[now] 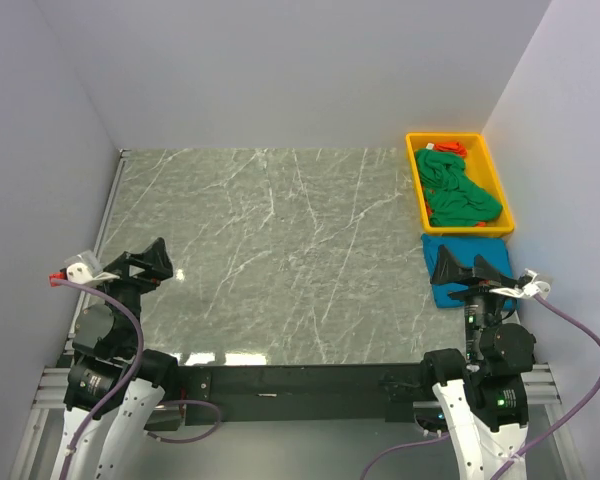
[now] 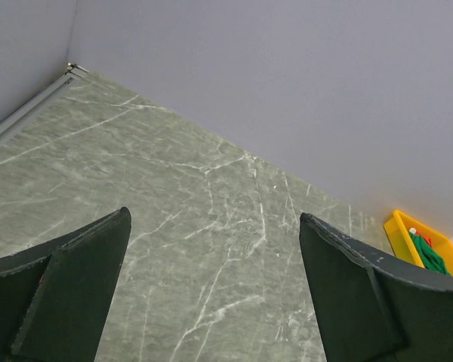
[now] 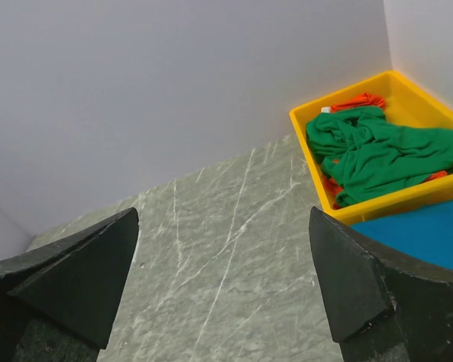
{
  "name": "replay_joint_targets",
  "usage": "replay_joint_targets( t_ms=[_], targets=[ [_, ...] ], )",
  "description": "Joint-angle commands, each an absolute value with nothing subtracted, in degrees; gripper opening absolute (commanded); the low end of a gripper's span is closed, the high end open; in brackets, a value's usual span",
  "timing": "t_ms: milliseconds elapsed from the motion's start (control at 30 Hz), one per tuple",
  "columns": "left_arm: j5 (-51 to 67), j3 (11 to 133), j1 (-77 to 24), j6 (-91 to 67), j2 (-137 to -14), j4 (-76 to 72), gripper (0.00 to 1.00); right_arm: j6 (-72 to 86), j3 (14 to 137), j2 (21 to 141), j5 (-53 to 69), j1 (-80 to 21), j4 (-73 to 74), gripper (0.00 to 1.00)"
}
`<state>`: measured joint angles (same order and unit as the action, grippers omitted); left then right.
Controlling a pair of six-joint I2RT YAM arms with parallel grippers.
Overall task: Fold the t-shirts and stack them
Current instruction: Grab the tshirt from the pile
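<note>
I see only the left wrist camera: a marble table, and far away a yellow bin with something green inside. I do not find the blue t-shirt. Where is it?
Observer: The blue t-shirt lies flat on the table, right against the near side of the yellow bin, at the right edge.
Operator: Is the right arm holding it now?
Observer: No. In the top view the right gripper is over the shirt, but its jaws are wide open with nothing between them.
</note>
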<state>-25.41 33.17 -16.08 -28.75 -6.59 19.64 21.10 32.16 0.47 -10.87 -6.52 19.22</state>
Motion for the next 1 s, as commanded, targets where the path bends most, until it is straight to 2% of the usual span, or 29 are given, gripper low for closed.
replay_joint_targets(
  t_ms=[0, 267, 467, 633, 833, 967],
  targets=[
    [-26.72, 34.37, -15.56, -29.18, -6.68, 18.90, 0.99, 20.04, 31.73, -5.10, -10.90, -7.03, 16.87, 1.00],
    [-24.26, 32.79, -14.77, -28.56, -5.36, 16.96, 1.00, 23.56, 31.47, -3.61, -13.01, -7.03, 17.06, 1.00],
    [-22.06, 32.96, -13.71, -28.48, -7.91, 16.61, 0.99, 26.97, 33.03, 6.48, -11.50, -7.03, 13.45, 1.00],
    [-21.45, 32.34, -13.80, -28.92, -7.21, 16.44, 0.99, 32.95, 42.34, 28.70, -14.41, -7.03, 17.65, 1.00],
    [-20.30, 31.64, -14.76, -28.39, -3.43, 16.35, 0.99, 34.72, 55.53, 54.37, -23.28, -6.42, 19.43, 1.00],
    [-21.44, 31.73, -15.99, -28.39, -1.76, 16.79, 1.00, 35.07, 62.65, 68.00, -22.86, -0.29, 17.58, 1.00]
  ],
)
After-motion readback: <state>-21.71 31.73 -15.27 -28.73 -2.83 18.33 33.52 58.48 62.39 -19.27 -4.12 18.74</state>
